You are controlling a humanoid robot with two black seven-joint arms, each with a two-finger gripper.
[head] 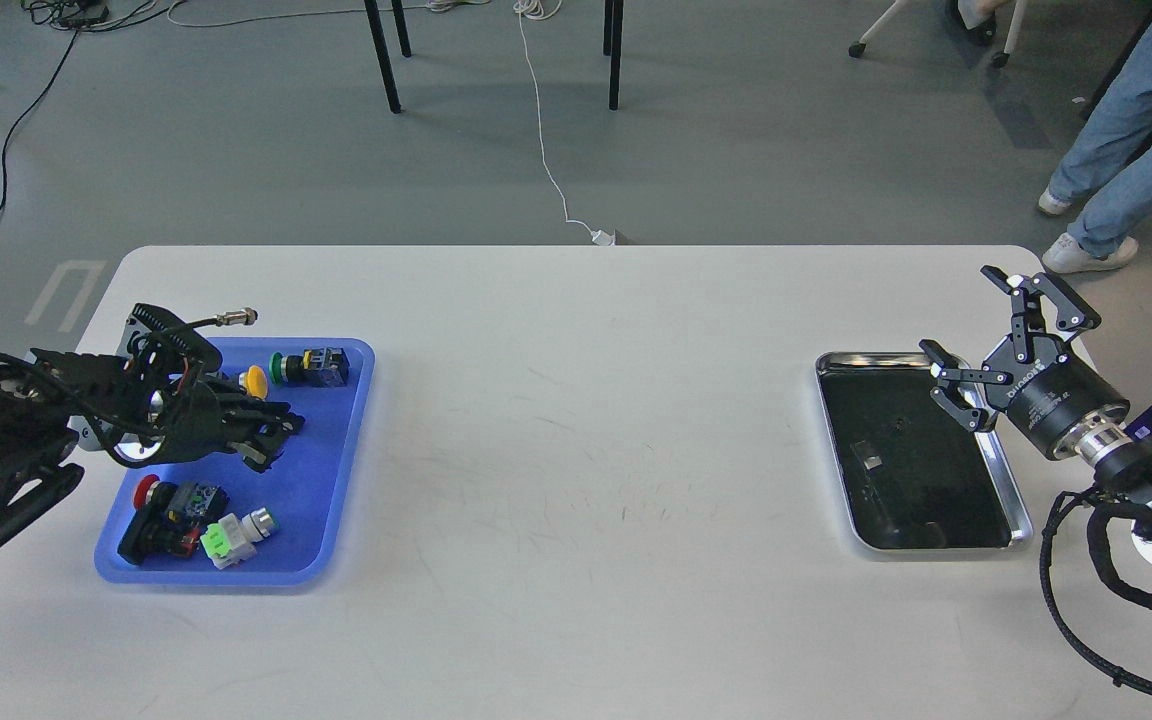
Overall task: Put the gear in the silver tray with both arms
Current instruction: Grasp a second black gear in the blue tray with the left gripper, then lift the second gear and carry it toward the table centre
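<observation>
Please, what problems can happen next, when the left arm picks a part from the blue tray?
1. The left tool is low over the crowded blue tray; it may knock the yellow button or grab two parts.
2. The silver tray is far across the table, so a loosely held part might drop during carrying.
3. The right tool, open above the silver tray's rim, could bump it.

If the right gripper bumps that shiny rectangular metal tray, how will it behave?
The shiny rectangular metal tray looks thin and holds no parts, so it is probably light and would slide on the smooth white table rather than tip. Its low raised rim gives the open right gripper, hovering at its far right edge, little to grasp. It seems stiff, not floppy.
</observation>
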